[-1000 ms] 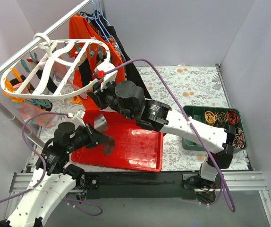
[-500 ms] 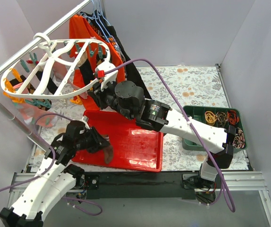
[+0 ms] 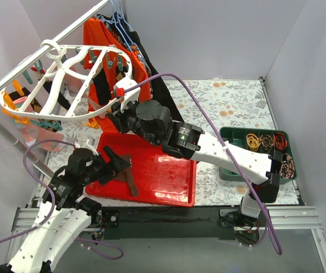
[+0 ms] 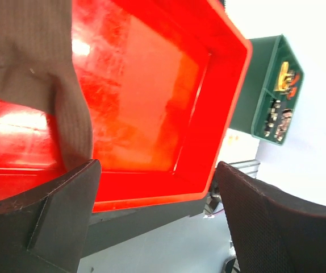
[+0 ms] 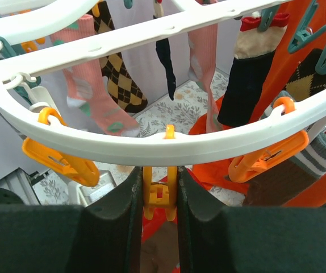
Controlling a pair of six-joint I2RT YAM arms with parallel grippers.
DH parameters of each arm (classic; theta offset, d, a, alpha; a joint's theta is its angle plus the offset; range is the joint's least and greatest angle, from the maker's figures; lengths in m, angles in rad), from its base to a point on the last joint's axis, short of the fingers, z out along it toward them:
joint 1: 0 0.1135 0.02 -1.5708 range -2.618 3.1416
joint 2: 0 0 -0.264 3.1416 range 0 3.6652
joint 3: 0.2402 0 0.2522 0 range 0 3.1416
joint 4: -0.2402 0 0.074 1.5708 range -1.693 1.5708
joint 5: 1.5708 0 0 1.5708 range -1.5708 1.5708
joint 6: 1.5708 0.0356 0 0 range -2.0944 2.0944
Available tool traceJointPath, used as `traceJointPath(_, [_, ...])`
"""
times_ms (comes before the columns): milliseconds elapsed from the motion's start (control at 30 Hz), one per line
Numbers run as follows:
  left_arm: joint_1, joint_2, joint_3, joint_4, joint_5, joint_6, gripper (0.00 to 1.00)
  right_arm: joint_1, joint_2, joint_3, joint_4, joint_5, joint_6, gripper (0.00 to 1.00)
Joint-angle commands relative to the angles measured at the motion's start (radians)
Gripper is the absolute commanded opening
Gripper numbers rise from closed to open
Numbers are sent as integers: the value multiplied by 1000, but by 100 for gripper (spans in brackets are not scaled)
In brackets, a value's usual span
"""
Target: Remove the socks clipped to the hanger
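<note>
Far left, the white drying hanger [image 5: 168, 142] hangs by its hook from the rail, and there are socks all along it. The right wrist view shows them from left to right. First comes a pink sock with teal marks [image 5: 92, 96], then a brown argyle sock [image 5: 120, 77], then a slim dark sock [image 5: 166, 57]. Further along is a black sock with a tan cuff [image 5: 242, 91], pinched by a teal clip [image 5: 268, 21]. At the far edge a grey striped sock [image 5: 316, 151] hangs from an orange peg. All of these are clipped on.

Below the frame, the left gripper [image 4: 156, 168] hovers over the near left part of the red tray [image 4: 217, 108], its fingers spread wide and holding nothing. A brown sock [image 4: 32, 62] lies loose on the tray floor. Its lower end runs down behind one finger, and I can't tell whether the two touch.

Moving across to the right gripper [image 5: 159, 173], it is up at the near rim of the hanger with its jaws drawn in narrow. They are squeezing an orange clip [image 5: 159, 199] that dangles from the rim. More orange pegs sit on either side of it, just beside the fingers.

Behind the frame an orange shirt [image 3: 95, 37] hangs on the same rail.

Far right, well away from the tray, a green bin [image 4: 254, 85] sits on the flowered table, with small bits sorted into its compartments.
</note>
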Motion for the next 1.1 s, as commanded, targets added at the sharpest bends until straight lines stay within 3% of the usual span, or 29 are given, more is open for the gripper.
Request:
traceJointPath(0, [-1, -58, 43, 8, -12, 14, 79, 2, -39, -29, 35, 12, 20, 1])
traceJointPath(67, [-1, -92, 43, 25, -10, 28, 72, 2, -44, -32, 32, 5, 23, 1])
traceJointPath(167, [-1, -175, 23, 89, 5, 28, 71, 2, -53, -40, 24, -15, 39, 3])
traceJointPath(267, [-1, -244, 11, 163, 35, 26, 71, 2, -62, -58, 22, -21, 52, 12])
traceJointPath(367, [-1, -293, 2, 211, 43, 26, 71, 2, -61, -57, 16, -35, 55, 25])
traceJointPath(433, [-1, -320, -1, 232, 39, 33, 71, 2, -61, -53, 1, -47, 61, 44])
traceJointPath(600, [-1, -354, -17, 272, 34, 45, 71, 2, -68, -33, -45, -74, 79, 71])
traceJointPath(733, [-1, -365, -18, 289, 34, 54, 71, 2, -116, -64, -73, -67, 87, 80])
traceJointPath(833, [-1, -363, -17, 286, 36, 65, 71, 2, -171, -131, -80, -63, 81, 82])
traceJointPath(1067, [-1, -345, 14, 274, 32, 117, 71, -27, -326, -362, -79, 103, 63, 86])
